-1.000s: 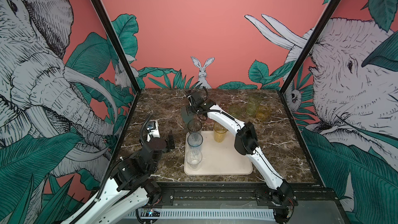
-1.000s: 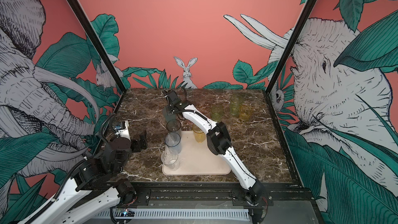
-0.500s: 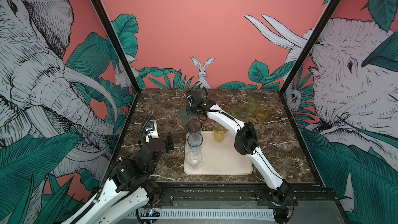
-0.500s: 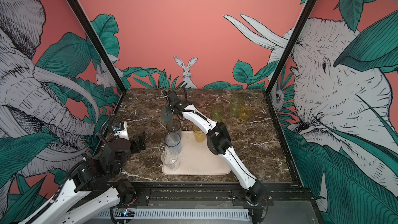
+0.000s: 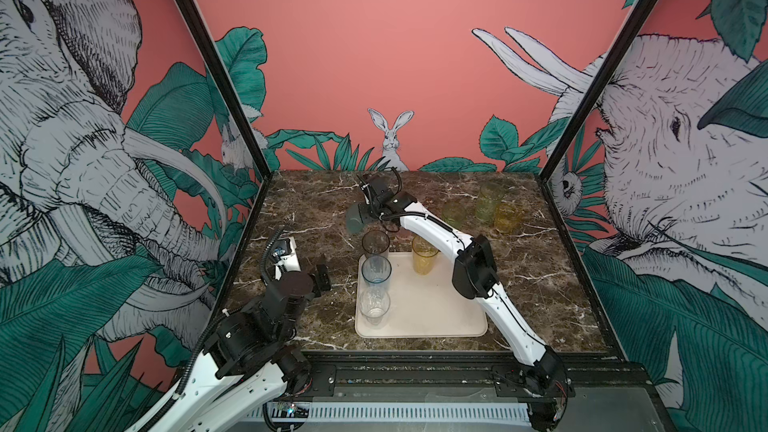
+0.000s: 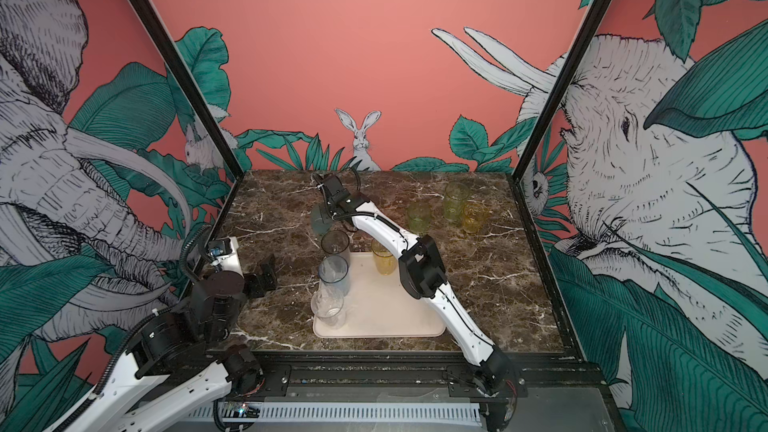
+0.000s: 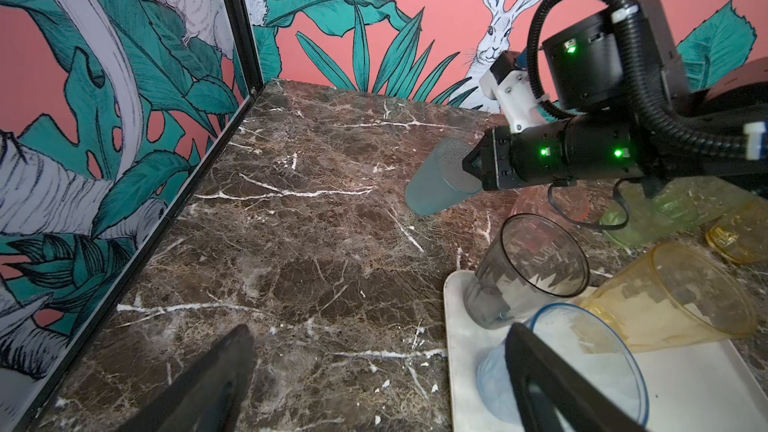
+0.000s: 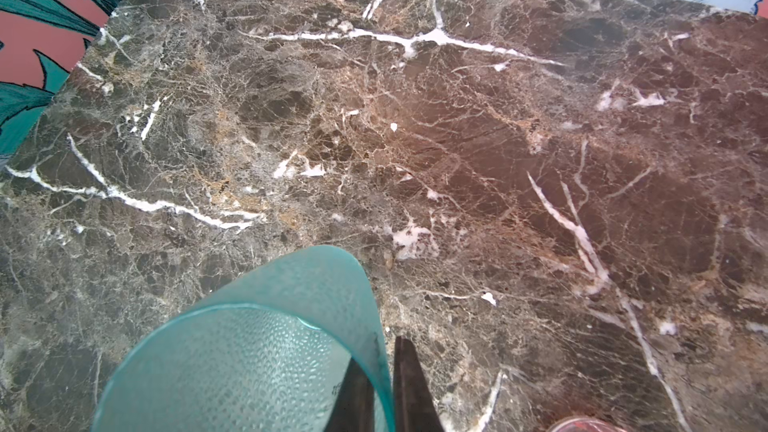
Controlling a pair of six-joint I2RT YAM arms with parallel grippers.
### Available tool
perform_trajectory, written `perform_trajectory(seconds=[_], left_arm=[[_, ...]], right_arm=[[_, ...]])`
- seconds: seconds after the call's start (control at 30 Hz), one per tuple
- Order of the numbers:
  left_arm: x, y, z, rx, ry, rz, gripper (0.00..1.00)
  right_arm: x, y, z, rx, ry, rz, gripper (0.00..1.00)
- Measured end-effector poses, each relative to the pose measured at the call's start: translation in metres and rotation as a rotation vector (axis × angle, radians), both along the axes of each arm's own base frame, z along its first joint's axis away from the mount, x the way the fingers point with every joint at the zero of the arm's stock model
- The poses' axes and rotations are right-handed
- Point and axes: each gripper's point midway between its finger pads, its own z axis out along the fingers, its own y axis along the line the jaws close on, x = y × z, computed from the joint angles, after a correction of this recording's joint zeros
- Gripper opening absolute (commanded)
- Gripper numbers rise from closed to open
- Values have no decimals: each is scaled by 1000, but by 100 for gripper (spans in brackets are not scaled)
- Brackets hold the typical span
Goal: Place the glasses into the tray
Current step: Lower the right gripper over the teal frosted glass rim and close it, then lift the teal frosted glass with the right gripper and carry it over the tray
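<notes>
Taking the tray [image 5: 436, 313] as the dial's centre in both top views, with twelve toward the back wall, the left gripper [image 5: 323, 280] sits at nine o'clock, high over the marble table [image 5: 299, 218], just off the tray's left rim. Its jaws stand wide apart with nothing between them; in the left wrist view its dark fingers [image 7: 216, 380] frame bare marble and the tray's corner.

Three upright glasses line the tray's left rim: the clear glass [image 5: 375, 305] at eight o'clock, the blue glass [image 5: 376, 274] just behind it at ten, and the smoky grey glass [image 5: 375, 245] in the far left corner at eleven. The tall amber glass [image 5: 424, 259] stands at twelve by the far rim, partly behind the right arm.

Beyond the tray at eleven, the right gripper [image 5: 366, 213] is pinched on the rim of the teal glass [image 5: 355, 218], one of its fingers [image 8: 411, 384] outside the wall and one inside. That glass is tilted; whether it touches the marble I cannot tell. The pink glass [image 7: 536, 205] stands just behind the grey one, largely hidden.

Farthest, at one o'clock on the marble, cluster the short green glass [image 5: 454, 214], tall green glass [image 5: 489, 201] and short amber glass [image 5: 507, 217]
</notes>
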Motion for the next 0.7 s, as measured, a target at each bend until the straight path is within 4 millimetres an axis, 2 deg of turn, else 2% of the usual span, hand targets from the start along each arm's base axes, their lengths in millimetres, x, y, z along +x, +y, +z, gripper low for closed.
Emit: perform_trajectory(seconds=[0.17,0.5,0.7], left_arm=[[-2,3,-2,-2,6,11,96],[-2,3,-9,-7,21,20,96],[-2,3,-12,-11,26,20,96]], right_arm=[[-3,-4,19,5,-13,4,0],[-15,-17,107,67,-105,20,0],[-27,-30,144,72,-134,28,0]])
